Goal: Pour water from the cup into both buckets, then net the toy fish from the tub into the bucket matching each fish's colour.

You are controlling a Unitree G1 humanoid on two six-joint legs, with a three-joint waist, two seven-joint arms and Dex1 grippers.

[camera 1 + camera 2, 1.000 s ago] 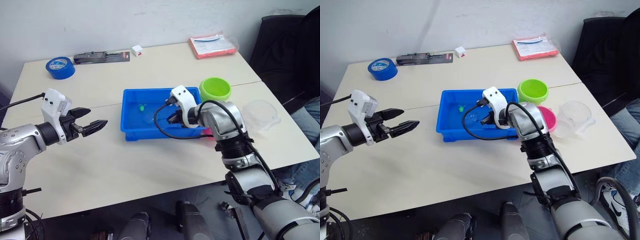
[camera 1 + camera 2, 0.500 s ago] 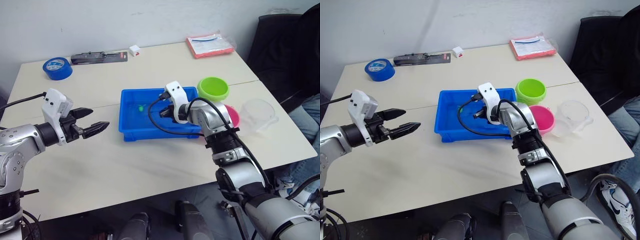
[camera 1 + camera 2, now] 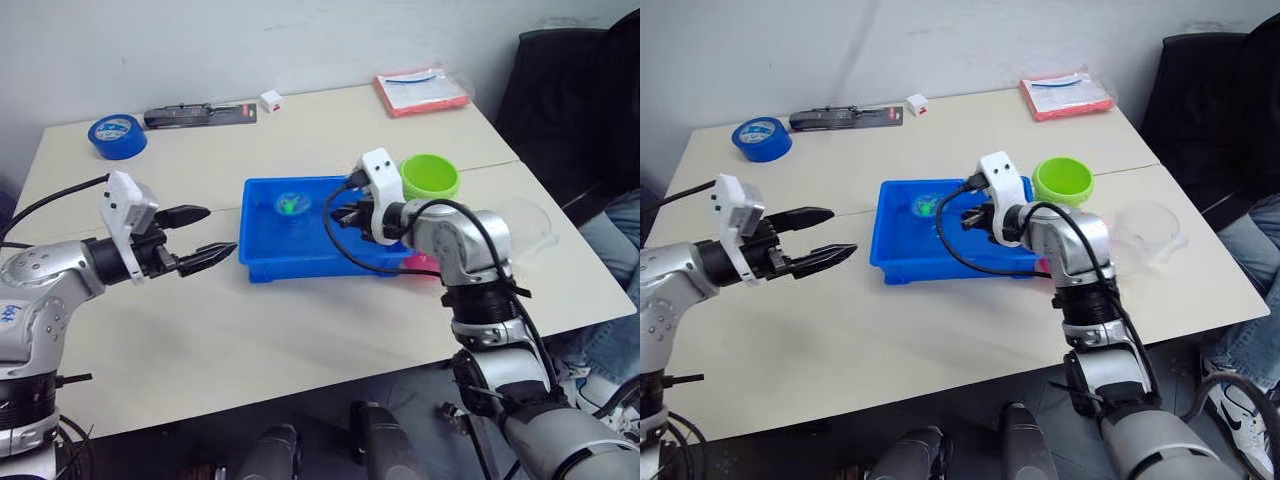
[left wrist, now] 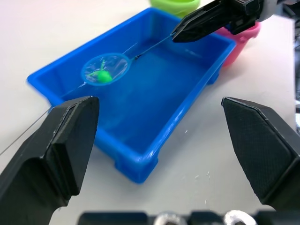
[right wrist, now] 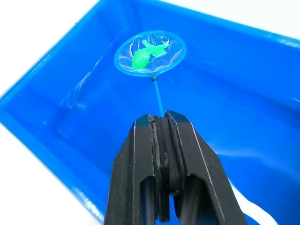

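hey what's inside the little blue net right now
One green toy fish lies in the net's mesh, held over the blue tub by the right gripper, shut on the handle. No other fish shows in the net; the tub floor directly beneath it is covered.

Fish [image 5: 142, 56] in net [image 5: 150, 53] over tub [image 3: 262, 262] — buckets [image 3: 430, 177] right.

Blue tub [image 3: 262, 262] lies flat on the worktop. The net [image 5: 150, 53], its hoop over the tub's far end, holds one green fish [image 5: 141, 57] in the mesh. Lime green bucket [image 3: 430, 176] stands upright just beside the tub's far right corner; pink bucket [image 4: 237, 39] touches it; clear cup [image 3: 1150, 230] sits further right.
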